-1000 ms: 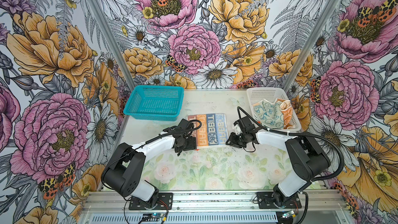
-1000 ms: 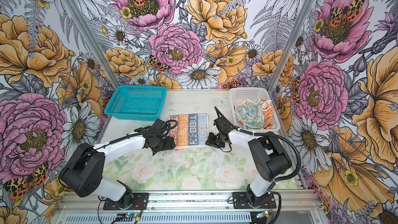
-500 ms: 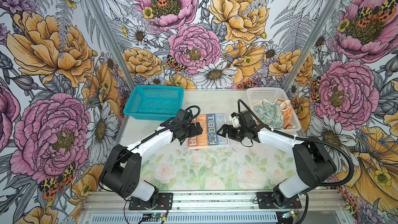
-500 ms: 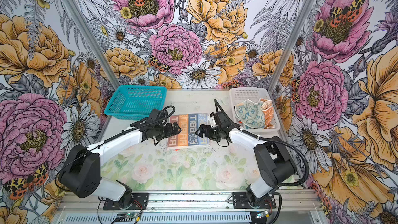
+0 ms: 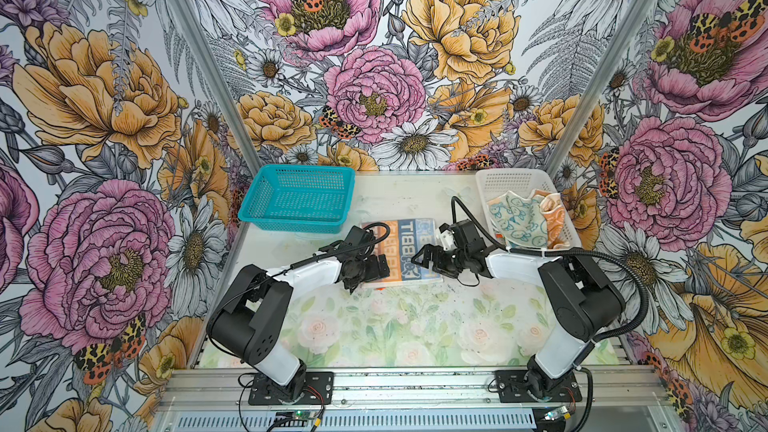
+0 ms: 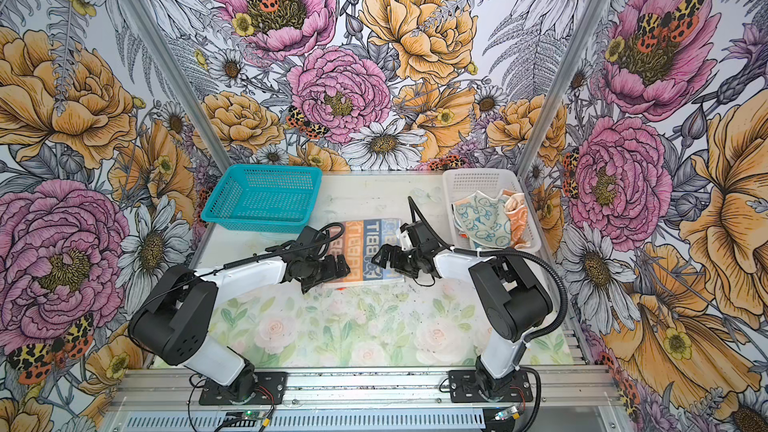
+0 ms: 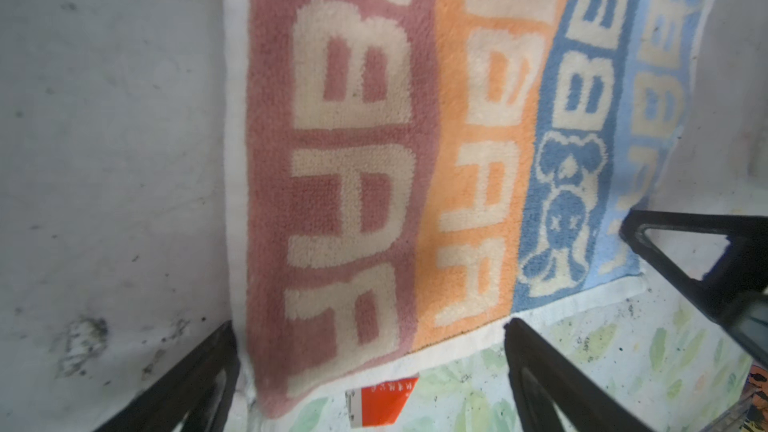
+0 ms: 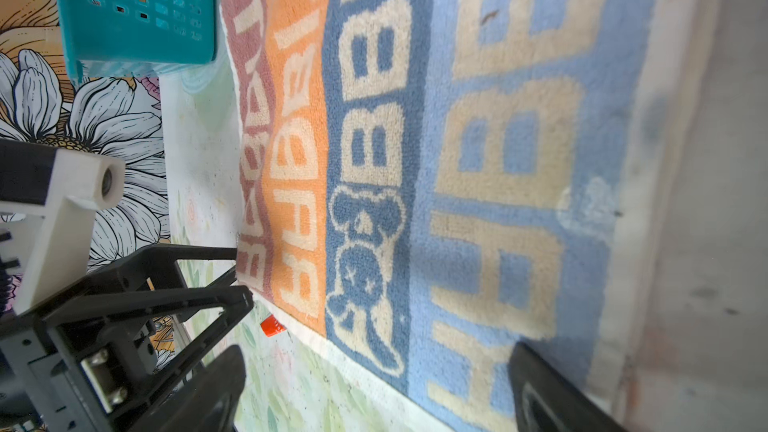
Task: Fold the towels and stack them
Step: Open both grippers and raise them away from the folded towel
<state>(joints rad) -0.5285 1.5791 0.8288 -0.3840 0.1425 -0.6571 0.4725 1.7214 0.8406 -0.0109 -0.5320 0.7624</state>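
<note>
A striped towel (image 5: 409, 238) (image 6: 372, 236) with RABBIT lettering lies flat mid-table. My left gripper (image 5: 380, 264) (image 6: 340, 265) is open over its near left corner, and that corner (image 7: 332, 201) shows between its fingers (image 7: 195, 384). My right gripper (image 5: 423, 260) (image 6: 382, 259) is open over the near right part, above the blue stripes (image 8: 478, 168). Neither holds anything. An orange tag (image 7: 382, 405) sticks out under the near hem. A cream towel (image 5: 515, 218) (image 6: 482, 218) and an orange towel (image 5: 552, 218) (image 6: 517, 220) lie crumpled in the white basket (image 5: 515, 178) (image 6: 478, 178).
An empty teal basket (image 5: 291, 222) (image 6: 253, 222) (image 8: 137, 6) stands at the back left, close to the striped towel's far left corner. The white basket sits at the back right. A floral mat (image 5: 374, 326) covers the table's near half. Patterned walls close in on three sides.
My right gripper has opened. Both grippers reached farther over the striped towel, then drew back to its near edge. The towel lies much as before.
</note>
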